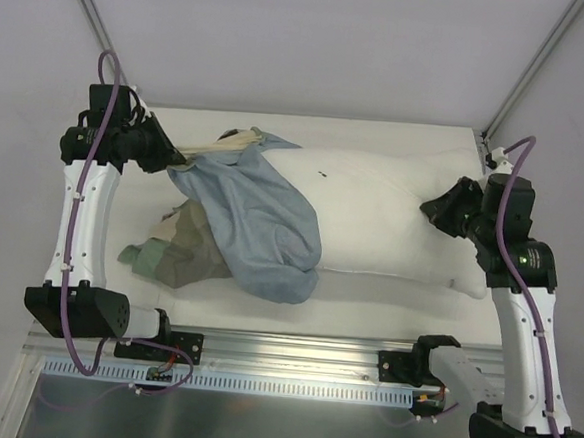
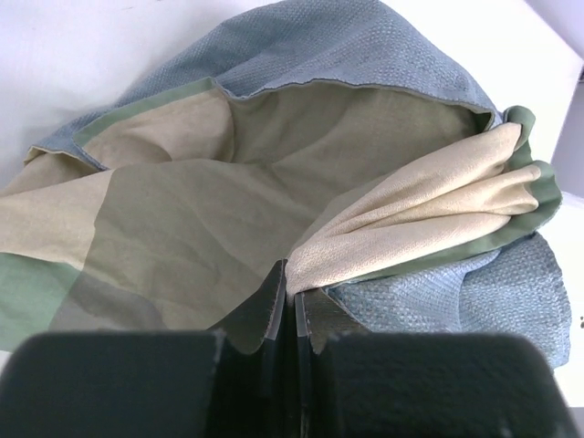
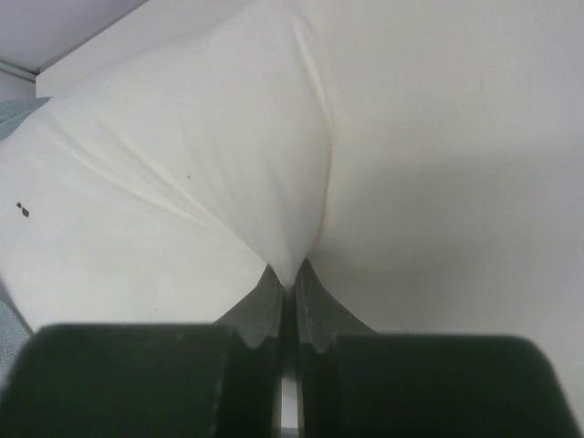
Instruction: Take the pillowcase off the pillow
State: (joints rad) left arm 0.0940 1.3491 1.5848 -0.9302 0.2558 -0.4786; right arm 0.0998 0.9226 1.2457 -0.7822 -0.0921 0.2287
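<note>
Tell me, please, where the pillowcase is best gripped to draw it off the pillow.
At its open hem, coming from the left, away from the pillow. There the pillowcase bunches into a thin fold that is easy to pinch, as the left gripper does now. Its blue-grey body merely drapes over the pillow's left end.

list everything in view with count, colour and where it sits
pillowcase: one, blue-grey with olive, green and beige patchwork, bunched over the pillow's left end and trailing onto the table
pillow: one, off-white, held up over the table, mostly uncovered
table: one, white, under everything
rail: one, silver metal, along the near edge
cables: two, purple, one running along each arm
left gripper: one, black, far left, shut on a fold of the pillowcase
right gripper: one, black, right end of the pillow, shut on a pinch of its fabric
</note>
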